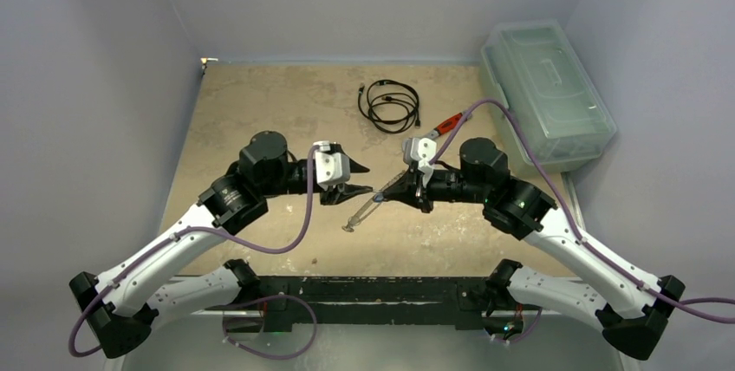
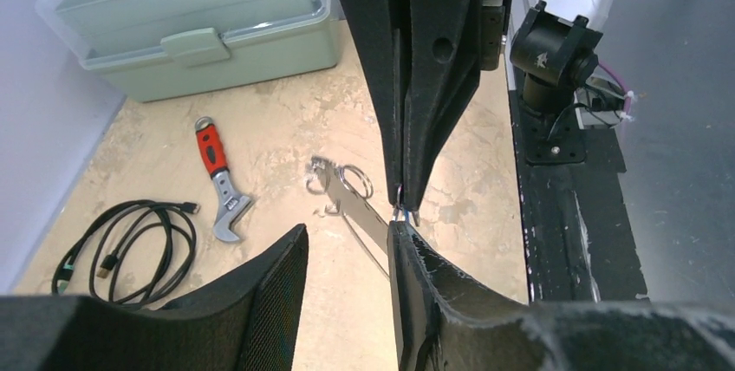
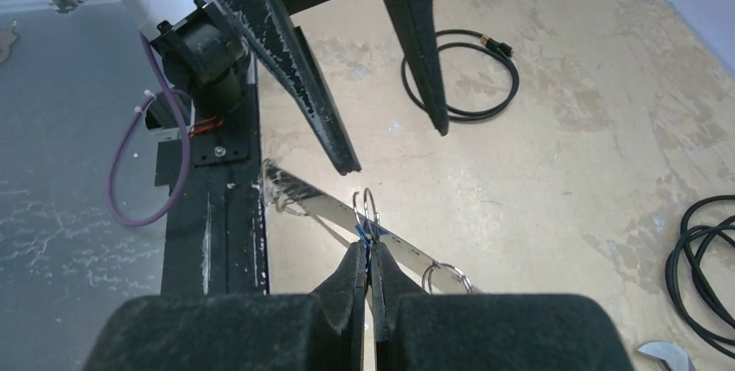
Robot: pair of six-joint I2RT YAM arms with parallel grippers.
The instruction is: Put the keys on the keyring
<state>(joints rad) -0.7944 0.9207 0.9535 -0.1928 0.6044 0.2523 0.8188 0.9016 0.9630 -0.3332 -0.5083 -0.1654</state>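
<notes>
My right gripper (image 1: pixel 387 196) (image 3: pixel 368 250) is shut on the bright blue key head (image 3: pixel 363 232), with a small wire ring (image 3: pixel 368 208) standing up from its tips. The keyring (image 1: pixel 364 213) shows nearly edge on as a long flat silvery piece (image 3: pixel 316 205) with a jagged end, running under the right fingers; it also shows in the left wrist view (image 2: pixel 347 202). My left gripper (image 1: pixel 362 178) (image 2: pixel 347 245) is open, facing the right gripper's tips (image 2: pixel 406 206), and its right fingertip (image 2: pixel 400 237) is next to them. I cannot make out the plain silver key.
A red-handled wrench (image 1: pixel 446 124) (image 2: pixel 217 180) and a coiled black cable (image 1: pixel 390 104) (image 2: pixel 130 245) lie behind the grippers. A pale green lidded box (image 1: pixel 546 94) (image 2: pixel 191 33) stands at the back right. The black base rail (image 1: pixel 364 289) runs along the near edge.
</notes>
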